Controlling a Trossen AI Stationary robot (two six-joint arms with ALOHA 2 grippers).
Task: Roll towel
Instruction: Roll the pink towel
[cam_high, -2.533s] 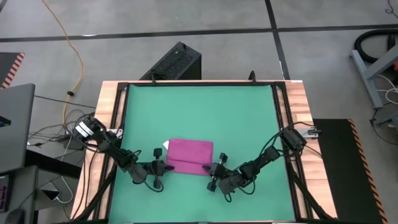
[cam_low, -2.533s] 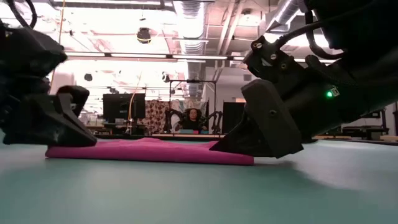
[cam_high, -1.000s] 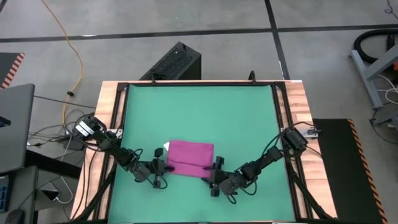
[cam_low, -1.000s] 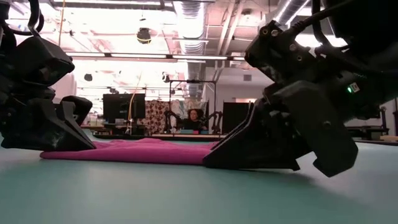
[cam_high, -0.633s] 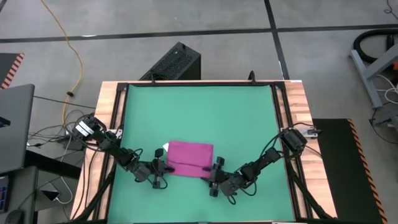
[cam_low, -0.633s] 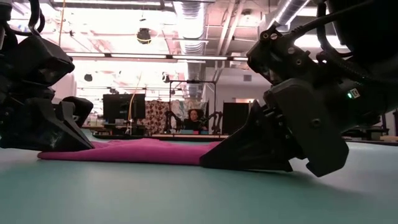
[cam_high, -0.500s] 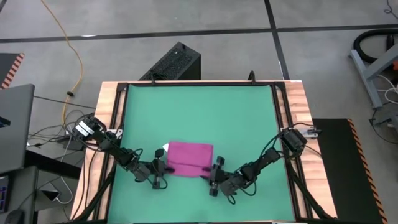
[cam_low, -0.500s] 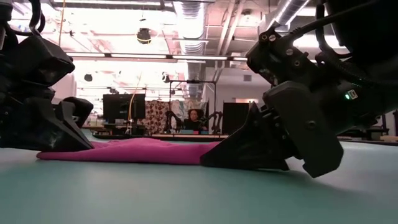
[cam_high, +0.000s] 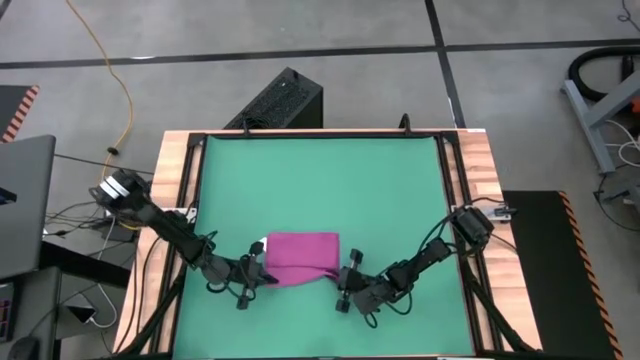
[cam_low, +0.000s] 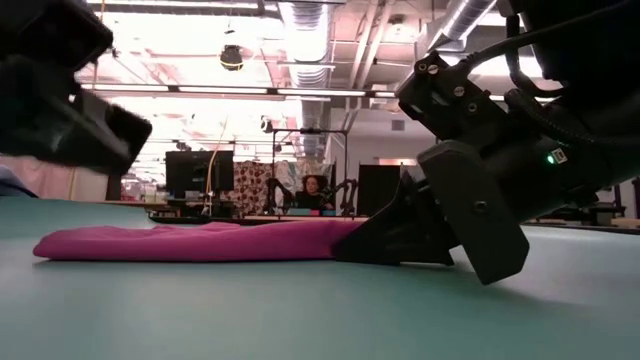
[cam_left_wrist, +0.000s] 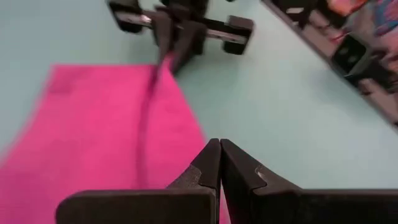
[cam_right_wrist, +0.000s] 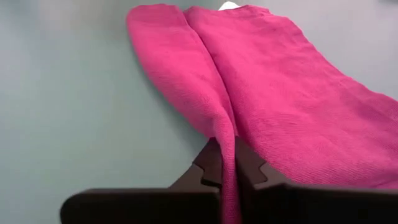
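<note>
Overhead, green table mat (cam_high: 320, 190), grey floor (cam_high: 300, 50)

Two dark, slender jointed arms, black cables looped loosely along each link. Left arm (cam_high: 165, 228) tipped with a pale grey-white block at the outer joint; right arm (cam_high: 440, 248) carrying a similar light patch near its base. Left hand (cam_left_wrist: 216, 163) – matte black fingers, tapered with stepped inner edges. Right hand (cam_right_wrist: 227, 165) – same black wedge shapes, green indicator light on the housing.
</note>
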